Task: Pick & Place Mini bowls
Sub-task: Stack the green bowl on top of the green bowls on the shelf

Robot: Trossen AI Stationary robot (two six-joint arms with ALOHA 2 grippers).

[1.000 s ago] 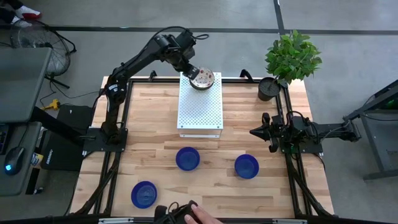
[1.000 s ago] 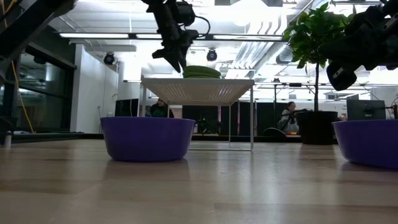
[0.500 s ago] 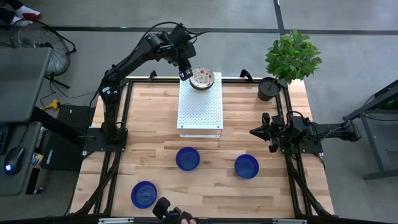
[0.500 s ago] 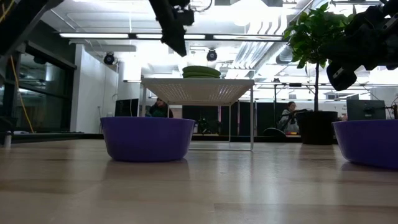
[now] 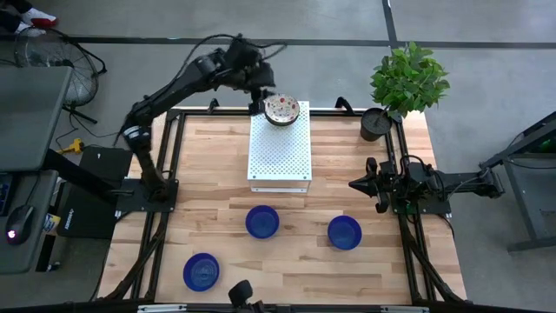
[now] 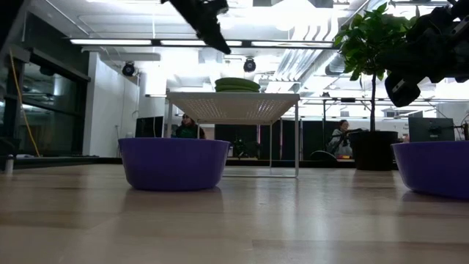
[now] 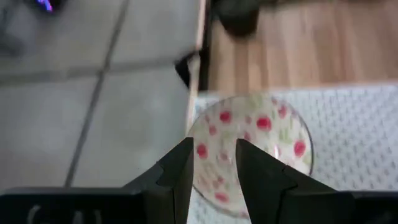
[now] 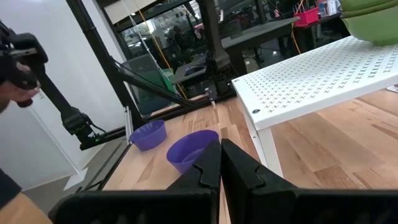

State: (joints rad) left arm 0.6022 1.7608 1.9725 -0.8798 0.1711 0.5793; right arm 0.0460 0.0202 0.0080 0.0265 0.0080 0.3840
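Speckled bowl (image 5: 282, 109) at white stand's (image 5: 280, 156) far edge, left end effector (image 5: 259, 97) just beside

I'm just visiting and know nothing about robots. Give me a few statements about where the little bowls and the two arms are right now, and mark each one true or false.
1. A speckled bowl sits on the white perforated shelf. True.
2. Three blue bowls rest on the wooden table. True: one near the middle, one to its right, one at the front left.
3. The left gripper is holding a blue bowl. False: it holds nothing and hangs beside the speckled bowl.
4. The right gripper is over the shelf. False: it waits, shut, at the table's right side.
5. The potted plant stands on the shelf. False: it stands at the table's far right corner.
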